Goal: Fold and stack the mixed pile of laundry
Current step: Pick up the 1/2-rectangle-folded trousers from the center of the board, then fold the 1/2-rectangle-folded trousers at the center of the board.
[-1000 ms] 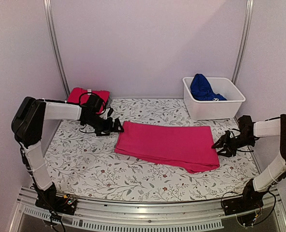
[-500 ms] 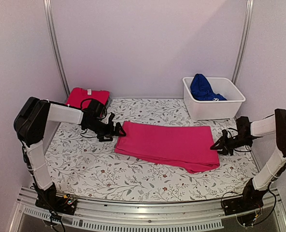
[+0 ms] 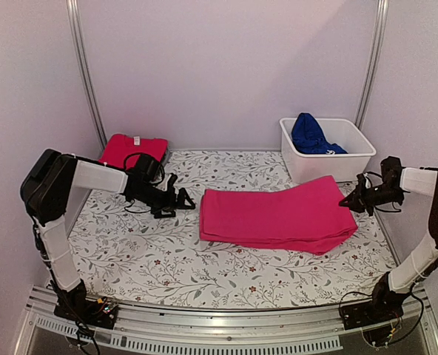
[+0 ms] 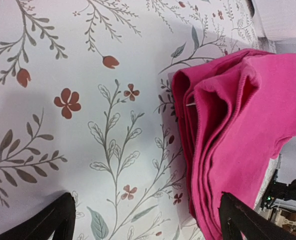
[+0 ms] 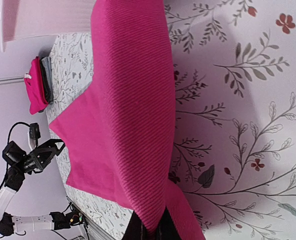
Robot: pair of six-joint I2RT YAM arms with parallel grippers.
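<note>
The magenta-pink garment (image 3: 278, 218) lies folded on the floral cloth at mid table. My right gripper (image 3: 350, 201) is shut on its right edge and holds that edge raised; the right wrist view shows the cloth (image 5: 133, 115) draping away from the fingertips (image 5: 150, 231). My left gripper (image 3: 186, 201) is open just left of the garment. In the left wrist view its folded edge (image 4: 228, 130) reaches the right finger (image 4: 243, 222). A folded red tee (image 3: 134, 149) lies at back left on a dark layer (image 5: 47, 85). A royal blue garment (image 3: 311, 134) sits in the tub.
The white plastic tub (image 3: 330, 168) stands at back right, just behind the lifted garment edge. The floral cloth (image 3: 226, 277) covers the table. Metal posts rise at the back corners, and a rail runs along the near edge.
My right gripper has closed on the magenta garment's right edge, lifted it and drawn it rightward. The whole garment slid right, off my left gripper, which edged right and stays open.
</note>
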